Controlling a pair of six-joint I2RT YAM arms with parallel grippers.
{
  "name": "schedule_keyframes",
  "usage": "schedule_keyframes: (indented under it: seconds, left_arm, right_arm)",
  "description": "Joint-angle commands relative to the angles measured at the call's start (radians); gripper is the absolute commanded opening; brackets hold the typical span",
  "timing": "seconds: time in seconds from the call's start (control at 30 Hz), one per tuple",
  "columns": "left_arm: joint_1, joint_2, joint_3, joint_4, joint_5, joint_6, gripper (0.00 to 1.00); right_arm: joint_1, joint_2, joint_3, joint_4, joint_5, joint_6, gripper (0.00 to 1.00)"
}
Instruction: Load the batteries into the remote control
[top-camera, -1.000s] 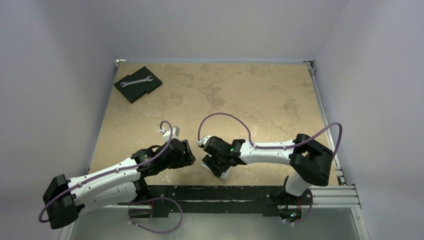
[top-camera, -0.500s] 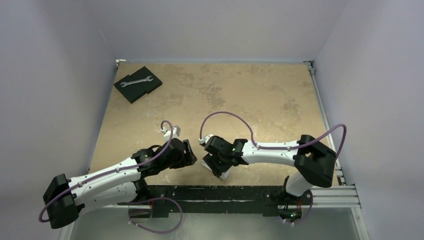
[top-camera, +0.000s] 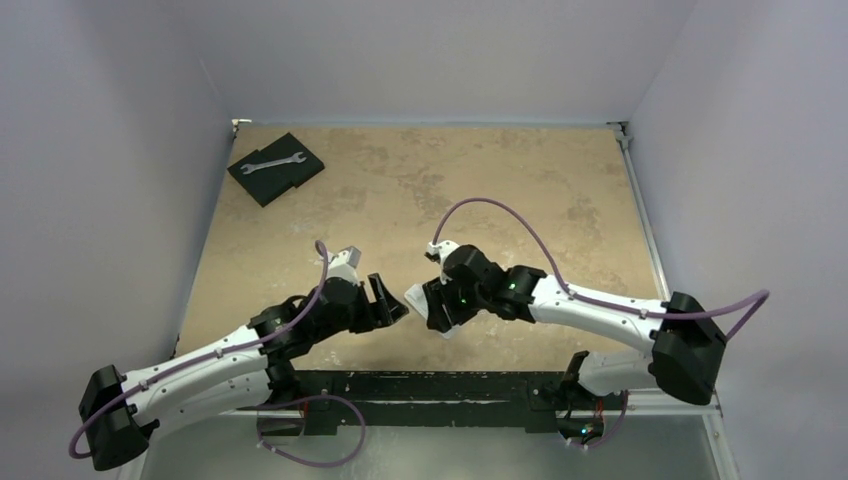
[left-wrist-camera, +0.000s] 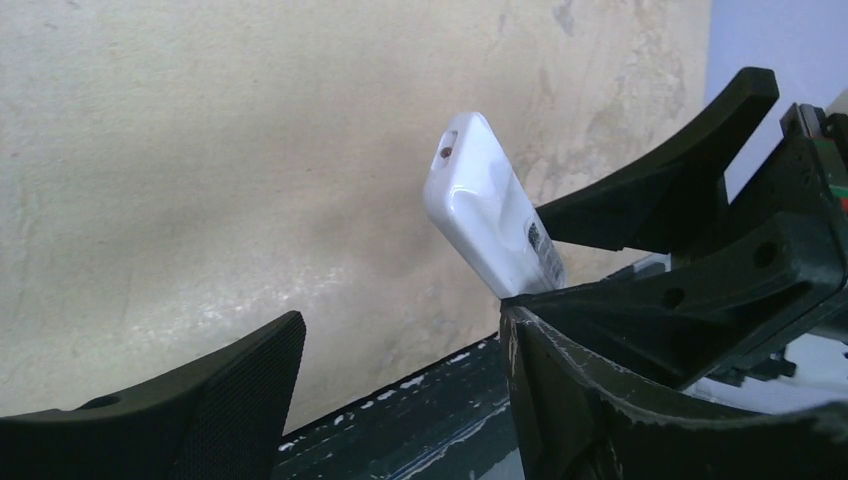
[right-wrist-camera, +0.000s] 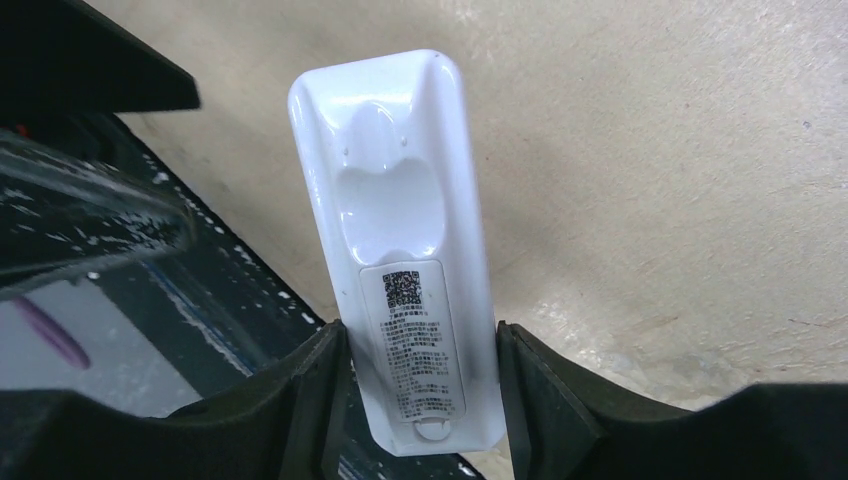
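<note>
The right gripper (right-wrist-camera: 410, 385) is clamped on the slim white plastic remote control (right-wrist-camera: 395, 230) at its labelled end. The back with the printed label faces the wrist camera, and the remote is tilted just beyond the black metal base rail (top-camera: 450, 385). The left gripper (left-wrist-camera: 400, 400) stands wide with nothing between its jaws, also just beyond that rail and close to the remote's free end.
</note>
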Motion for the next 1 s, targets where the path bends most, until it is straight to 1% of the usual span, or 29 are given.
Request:
schedule_keyframes:
  seconds: [0.0, 0.13, 0.2, 0.27, 0.33, 0.53, 0.63, 0.77, 0.9, 0.97]
  left_arm:
    - [0.01, -0.025, -0.022, 0.162, 0.07, 0.012, 0.72]
    - [0.059, -0.027, -0.059, 0.264, 0.168, 0.012, 0.73]
    - [0.1, -0.037, -0.096, 0.329, 0.252, -0.007, 0.73]
    - [0.148, -0.055, -0.138, 0.426, 0.317, -0.037, 0.74]
    - [0.191, -0.074, -0.171, 0.49, 0.357, -0.057, 0.74]
    - [0.207, -0.057, -0.173, 0.598, 0.399, -0.06, 0.74]
    - [0.207, -0.035, -0.166, 0.644, 0.413, -0.058, 0.74]
    - [0.211, -0.019, -0.152, 0.707, 0.431, -0.054, 0.75]
    - [0.214, -0.006, -0.142, 0.735, 0.445, -0.048, 0.75]
    - [0.215, 0.005, -0.139, 0.755, 0.451, -0.049, 0.75]
  right_arm:
    - [-0.034, -0.072, -0.025, 0.087, -0.079, 0.05, 0.21]
    - [-0.084, -0.131, -0.067, 0.137, -0.15, 0.078, 0.21]
    - [-0.114, -0.157, -0.092, 0.161, -0.194, 0.089, 0.21]
    - [-0.142, -0.179, -0.109, 0.18, -0.235, 0.097, 0.2]
    - [-0.171, -0.198, -0.128, 0.204, -0.281, 0.11, 0.19]
    - [-0.249, -0.233, -0.173, 0.294, -0.432, 0.159, 0.19]
    - [-0.3, -0.248, -0.218, 0.392, -0.532, 0.229, 0.19]
    - [-0.369, -0.266, -0.285, 0.576, -0.663, 0.339, 0.19]
    - [-0.396, -0.277, -0.309, 0.654, -0.72, 0.387, 0.18]
    - [-0.402, -0.282, -0.332, 0.723, -0.749, 0.432, 0.19]
